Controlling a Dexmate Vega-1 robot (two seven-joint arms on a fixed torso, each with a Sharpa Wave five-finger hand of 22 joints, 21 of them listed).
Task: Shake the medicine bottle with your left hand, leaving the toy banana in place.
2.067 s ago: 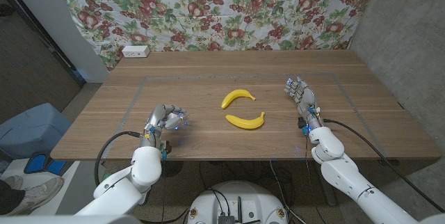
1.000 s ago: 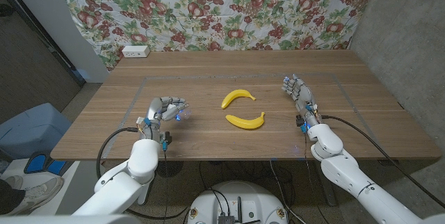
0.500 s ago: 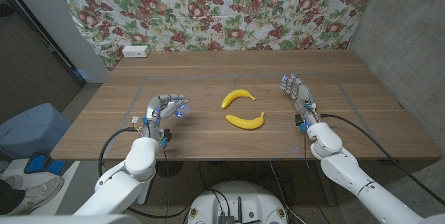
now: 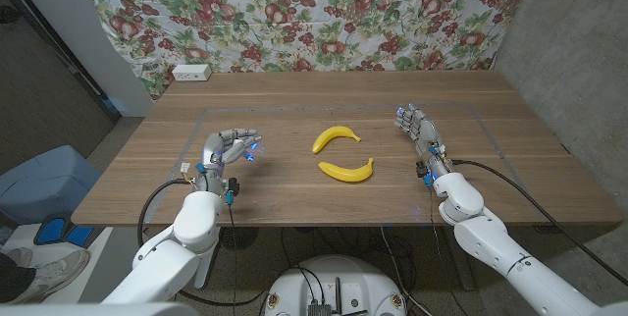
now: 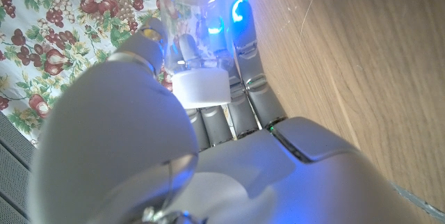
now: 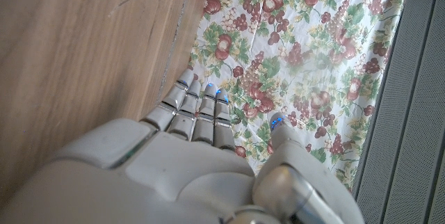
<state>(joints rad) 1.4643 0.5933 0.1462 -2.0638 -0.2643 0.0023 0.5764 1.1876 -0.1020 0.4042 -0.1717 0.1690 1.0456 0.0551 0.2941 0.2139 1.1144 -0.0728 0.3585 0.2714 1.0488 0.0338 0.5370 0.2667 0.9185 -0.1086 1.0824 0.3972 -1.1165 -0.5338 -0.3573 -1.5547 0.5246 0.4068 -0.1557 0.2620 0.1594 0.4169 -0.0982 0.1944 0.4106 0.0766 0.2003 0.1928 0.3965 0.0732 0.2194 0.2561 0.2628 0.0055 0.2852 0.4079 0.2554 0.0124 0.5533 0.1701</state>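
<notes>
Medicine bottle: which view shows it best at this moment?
The left wrist view: the medicine bottle, clear with a white cap, fills the left hand's grip. In the head view the curled fingers hide it. The right wrist view looks at the table and cloth.

The wooden desk carries two toy bananas near its middle (lying just apart).

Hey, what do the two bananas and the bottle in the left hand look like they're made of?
The bananas look like smooth yellow plastic, evenly coloured and unblemished. The bottle in the left hand seems clear plastic, the floral cloth showing through it, with an opaque white cap.
</notes>
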